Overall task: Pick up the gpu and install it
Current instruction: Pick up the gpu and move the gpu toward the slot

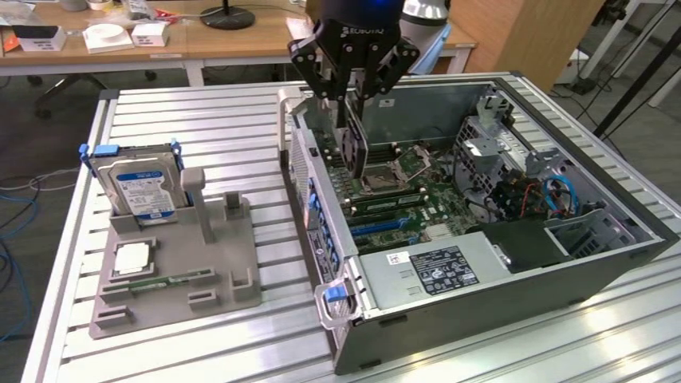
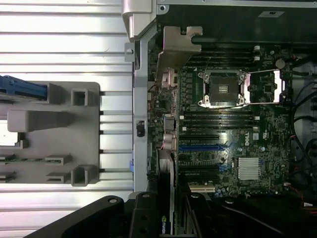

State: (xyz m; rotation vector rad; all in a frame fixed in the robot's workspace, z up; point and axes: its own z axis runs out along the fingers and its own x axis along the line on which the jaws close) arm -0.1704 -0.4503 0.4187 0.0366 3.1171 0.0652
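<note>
- While it hangs over the open computer case (image 1: 596,239), the gpu (image 1: 358,140) is held by its upper part in the gripper (image 1: 355,97), whose jaws are drawn narrow against its two faces.
- The gpu stands on edge above the motherboard (image 1: 426,199), close to the case wall on the exterior view's left. It appears lifted clear and not seated in any slot.
- From the wrist, the gripper (image 2: 166,215) and the gpu (image 2: 167,173) are seen from above. The card shows as a narrow strip just beside that wall, near the end of the blue slot (image 2: 200,148).
- Whether the card's lower edge lines up with a slot cannot be told from either view.
- The step in hand is judged to be bringing the card to its slot. It goes well if the card stays upright, its edge is set parallel to the slot, and its metal end meets the wall opening before any downward pressure.
- A tilted descent could catch the processor socket (image 1: 381,179) or neighbouring parts.
- The hard drive (image 1: 133,179) stands in the grey holder (image 1: 213,271) on the table (image 1: 213,112), well apart from the case.
</note>
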